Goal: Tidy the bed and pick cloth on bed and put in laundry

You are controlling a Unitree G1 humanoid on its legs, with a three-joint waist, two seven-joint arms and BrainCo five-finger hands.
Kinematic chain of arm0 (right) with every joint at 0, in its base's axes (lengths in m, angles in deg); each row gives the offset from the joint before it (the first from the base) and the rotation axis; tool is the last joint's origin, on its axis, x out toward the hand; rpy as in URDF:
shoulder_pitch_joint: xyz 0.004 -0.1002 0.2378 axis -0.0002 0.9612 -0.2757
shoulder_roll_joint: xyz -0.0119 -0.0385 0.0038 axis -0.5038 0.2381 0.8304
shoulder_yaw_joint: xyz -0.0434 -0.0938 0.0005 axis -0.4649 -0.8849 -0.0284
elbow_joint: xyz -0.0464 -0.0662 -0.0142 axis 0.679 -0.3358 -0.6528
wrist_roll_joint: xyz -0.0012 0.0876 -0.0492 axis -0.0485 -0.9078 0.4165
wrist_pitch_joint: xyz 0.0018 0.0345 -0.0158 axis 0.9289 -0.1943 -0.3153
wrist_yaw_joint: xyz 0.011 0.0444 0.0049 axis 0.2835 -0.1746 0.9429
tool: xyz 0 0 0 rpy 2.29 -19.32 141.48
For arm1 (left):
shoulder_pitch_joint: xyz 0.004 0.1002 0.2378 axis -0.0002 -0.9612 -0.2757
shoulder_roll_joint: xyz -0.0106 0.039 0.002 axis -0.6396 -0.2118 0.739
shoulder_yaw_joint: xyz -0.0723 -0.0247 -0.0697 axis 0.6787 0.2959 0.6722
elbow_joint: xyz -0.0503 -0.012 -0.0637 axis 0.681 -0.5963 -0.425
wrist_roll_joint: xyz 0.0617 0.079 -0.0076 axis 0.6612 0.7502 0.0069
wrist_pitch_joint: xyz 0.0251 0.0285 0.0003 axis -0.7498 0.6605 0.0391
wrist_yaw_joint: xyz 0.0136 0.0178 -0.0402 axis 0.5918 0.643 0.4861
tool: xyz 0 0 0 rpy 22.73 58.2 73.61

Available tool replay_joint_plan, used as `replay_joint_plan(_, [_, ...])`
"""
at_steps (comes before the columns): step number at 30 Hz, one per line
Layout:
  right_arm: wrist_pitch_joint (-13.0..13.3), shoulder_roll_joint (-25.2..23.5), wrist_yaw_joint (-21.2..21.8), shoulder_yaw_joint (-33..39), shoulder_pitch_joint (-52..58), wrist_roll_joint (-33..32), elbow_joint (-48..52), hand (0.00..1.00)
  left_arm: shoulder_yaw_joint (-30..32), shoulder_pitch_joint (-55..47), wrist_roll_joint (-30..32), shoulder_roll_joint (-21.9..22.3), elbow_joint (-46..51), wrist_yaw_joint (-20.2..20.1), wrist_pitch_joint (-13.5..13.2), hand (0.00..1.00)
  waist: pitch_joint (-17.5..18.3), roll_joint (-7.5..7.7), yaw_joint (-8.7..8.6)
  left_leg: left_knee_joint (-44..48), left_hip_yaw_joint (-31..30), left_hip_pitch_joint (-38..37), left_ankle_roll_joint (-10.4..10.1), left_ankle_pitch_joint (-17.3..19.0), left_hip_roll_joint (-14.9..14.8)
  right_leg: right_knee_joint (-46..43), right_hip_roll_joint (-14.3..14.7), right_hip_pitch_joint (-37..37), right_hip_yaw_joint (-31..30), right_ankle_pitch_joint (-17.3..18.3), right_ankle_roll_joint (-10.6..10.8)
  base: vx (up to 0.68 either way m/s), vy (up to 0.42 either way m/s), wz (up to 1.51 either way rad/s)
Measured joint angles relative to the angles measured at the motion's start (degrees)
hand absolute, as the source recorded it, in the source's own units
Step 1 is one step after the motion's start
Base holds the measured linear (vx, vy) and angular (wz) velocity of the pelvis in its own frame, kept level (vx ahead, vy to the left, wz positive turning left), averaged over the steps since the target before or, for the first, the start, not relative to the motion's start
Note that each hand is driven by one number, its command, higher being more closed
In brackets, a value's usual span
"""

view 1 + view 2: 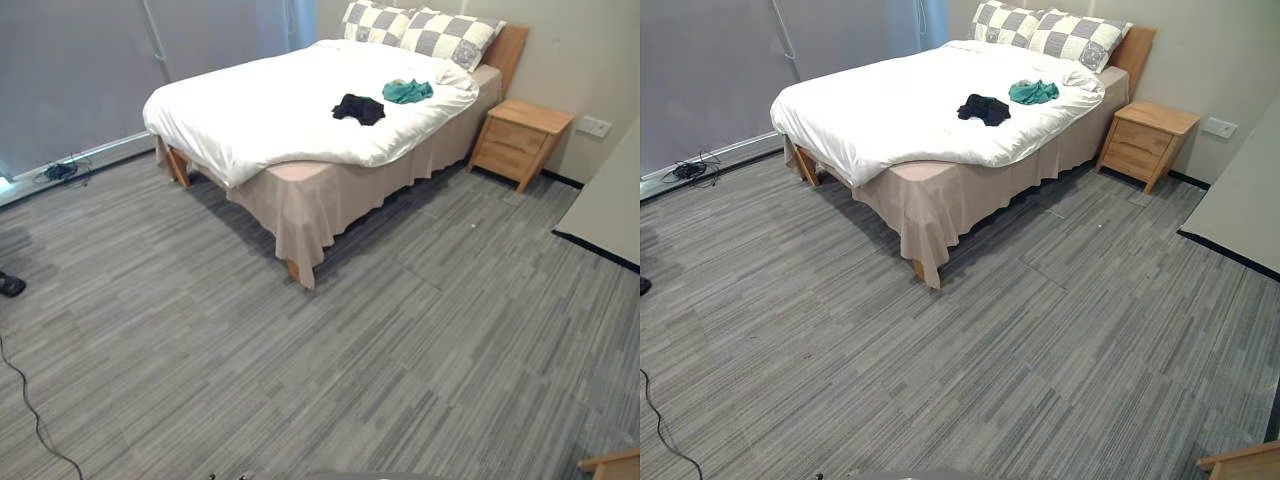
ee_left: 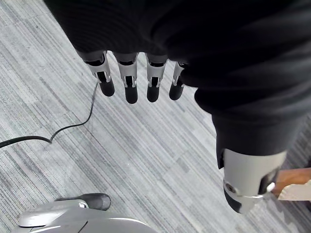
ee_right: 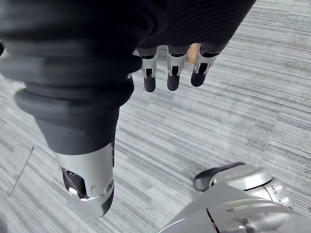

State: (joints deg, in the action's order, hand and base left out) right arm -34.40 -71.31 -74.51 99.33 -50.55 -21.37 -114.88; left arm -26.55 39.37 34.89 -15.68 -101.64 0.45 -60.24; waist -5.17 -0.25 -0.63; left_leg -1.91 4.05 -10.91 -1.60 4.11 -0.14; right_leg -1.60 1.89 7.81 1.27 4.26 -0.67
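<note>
Black cloth (image 1: pixel 358 108) and teal cloth (image 1: pixel 407 91) lay near each other on the white-covered bed (image 1: pixel 260 115). Left hand (image 2: pixel 131 83) and right hand (image 3: pixel 174 73) hung above the floor (image 1: pixel 400 350), fingers straight, empty.

We look along our right hand (image 3: pixel 121 43), its dark ribbed cover bulking large in the near part of the view. Past the cover the fingers (image 3: pixel 171 73) hang in a row, straight and relaxed, silver with dark tips, slightly apart from one another. The thumb (image 3: pixel 90 179) stands well apart from them, a silver segment coming out of the ribbed sleeve, also straight. Fingers and thumb touch no object; they hang above the floor (image 3: pixel 233 111), which is grey with fine lengthwise streaks laid in plank-like strips. Between two of the fingers we see a small tan patch (image 3: pixel 193 52); we cannot tell what it is.
</note>
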Motion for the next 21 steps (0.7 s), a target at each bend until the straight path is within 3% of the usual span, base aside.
replay_joint_plan(21, [0.14,-1.08,0.05,1.25,-2.99,0.46,0.21,0.00,1.25,1.33,0.00,0.34,0.10,0.02,-0.06,0.00,-1.78,0.32,0.00,-0.25,0.68,-0.85,-0.03,0.02,-0.06,0.72,-0.04,1.14,0.20,0.23,0.41,-0.03,-0.019,0.00])
